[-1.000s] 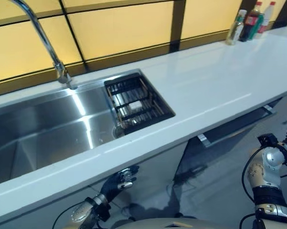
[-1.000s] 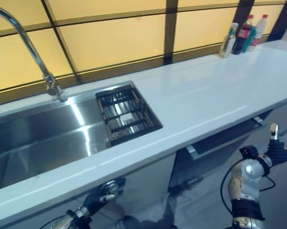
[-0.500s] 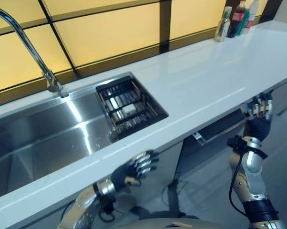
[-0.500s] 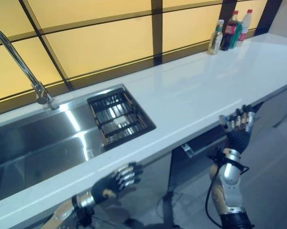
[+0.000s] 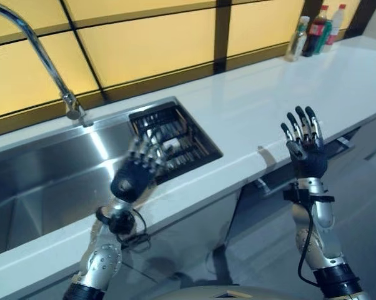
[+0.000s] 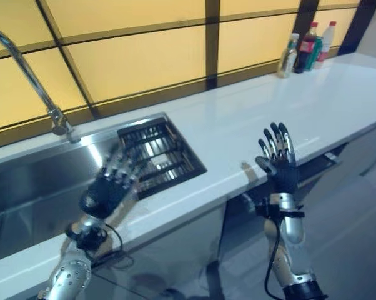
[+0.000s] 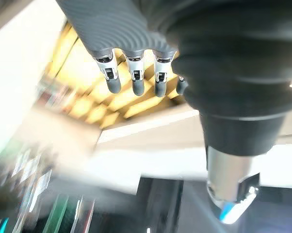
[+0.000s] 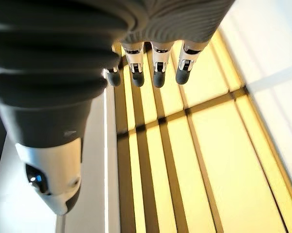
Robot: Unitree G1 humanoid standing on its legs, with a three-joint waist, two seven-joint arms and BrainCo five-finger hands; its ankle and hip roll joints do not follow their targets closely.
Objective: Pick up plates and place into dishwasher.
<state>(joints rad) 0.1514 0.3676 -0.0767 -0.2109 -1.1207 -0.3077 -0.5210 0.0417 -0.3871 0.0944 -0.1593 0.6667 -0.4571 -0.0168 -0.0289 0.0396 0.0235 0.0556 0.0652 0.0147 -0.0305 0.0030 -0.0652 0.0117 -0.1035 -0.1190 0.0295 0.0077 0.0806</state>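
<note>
Dark dish rack (image 5: 175, 137) set in the right end of the steel sink (image 5: 57, 169), centre of frame, no plate discernible in it, left hand (image 5: 137, 175) raised before it, fingers straight, right hand (image 5: 305, 147) raised at right over the white worktop (image 5: 269, 106) edge, fingers spread, tap (image 5: 44, 59) upper left, bottles (image 5: 316, 31) upper right.

Two silver-grey arms — dark ribbed covers on left hand (image 5: 133, 181) and right hand (image 5: 308, 156), silver dark-tipped fingers (image 8: 158, 73).
</note>
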